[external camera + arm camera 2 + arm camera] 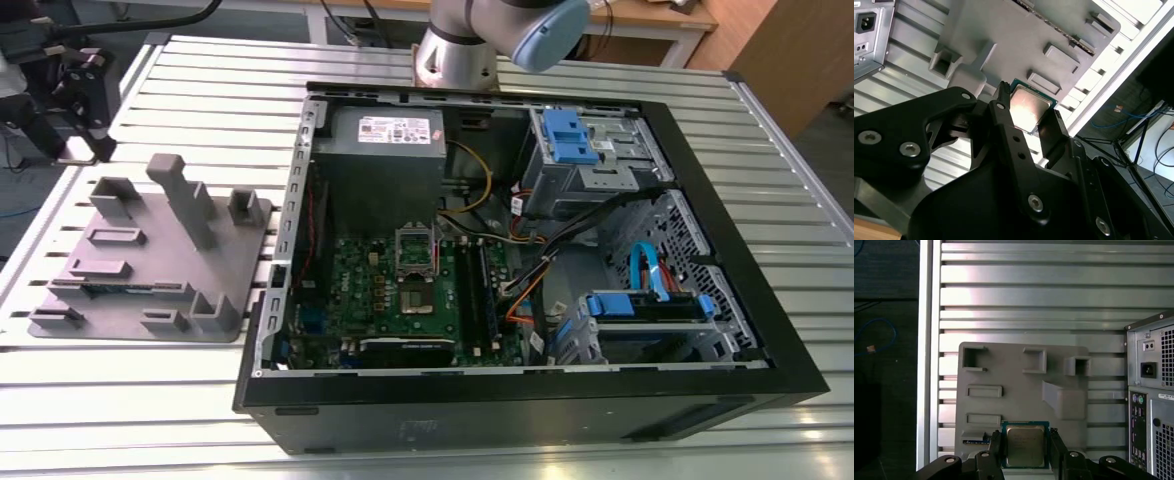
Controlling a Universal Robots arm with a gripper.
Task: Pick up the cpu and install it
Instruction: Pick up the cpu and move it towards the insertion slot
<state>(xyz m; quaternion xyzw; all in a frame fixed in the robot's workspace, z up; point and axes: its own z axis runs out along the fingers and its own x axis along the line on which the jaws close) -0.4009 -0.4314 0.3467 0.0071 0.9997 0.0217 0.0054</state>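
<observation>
The cpu (1025, 446) is a small square chip with a silvery top and green edge, and it sits between my black fingers (995, 444). In the second wrist view the cpu (1029, 106) is clamped the same way. My gripper (1025, 439) is shut on it and holds it high over the grey plastic tray (1019, 390). Inside the open computer case (534, 250) lies the green motherboard (387, 310), with its metal socket frame (416, 262) near the middle.
The grey tray (147, 260) with upright posts stands on the slatted metal table (200, 80) at the exterior view's left of the case. The arm's base (461, 50) rises behind the case. Cables, drive bays and a power supply (387, 135) crowd the case.
</observation>
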